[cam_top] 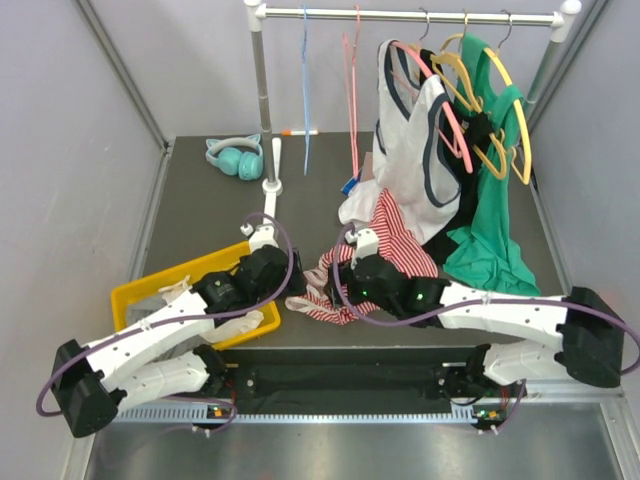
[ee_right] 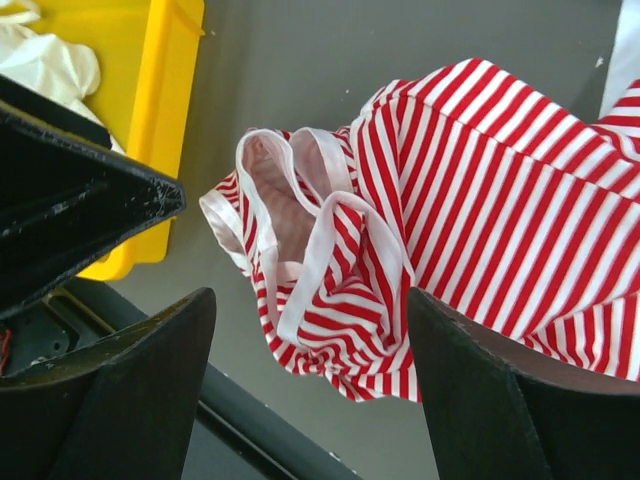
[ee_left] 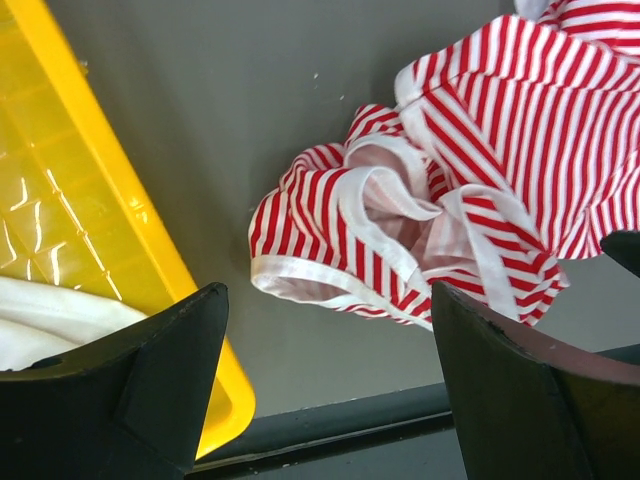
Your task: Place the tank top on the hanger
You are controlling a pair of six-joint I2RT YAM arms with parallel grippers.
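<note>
The tank top (cam_top: pixel 398 247), red and white striped with white trim, lies crumpled on the dark table, its bunched strap end (ee_left: pixel 400 215) near the front edge. My left gripper (ee_left: pixel 328 295) is open just short of that bunch, with nothing between its fingers. Facing it, my right gripper (ee_right: pixel 310 300) is open over the same bunch (ee_right: pixel 330 300), its fingers on either side and not pressing the fabric. The hanger (cam_top: pixel 352 90), thin and salmon-pink, hangs from the rail at the back, bare.
A yellow tray (cam_top: pixel 135 300) holding white cloth sits left of the left gripper. A light blue hanger (cam_top: pixel 305 90), a white navy-trimmed top (cam_top: pixel 415 150) on a pink hanger and a green garment (cam_top: pixel 495 210) hang on the rail (cam_top: pixel 400 15). Teal headphones (cam_top: pixel 235 155) lie near the rack pole (cam_top: pixel 270 150).
</note>
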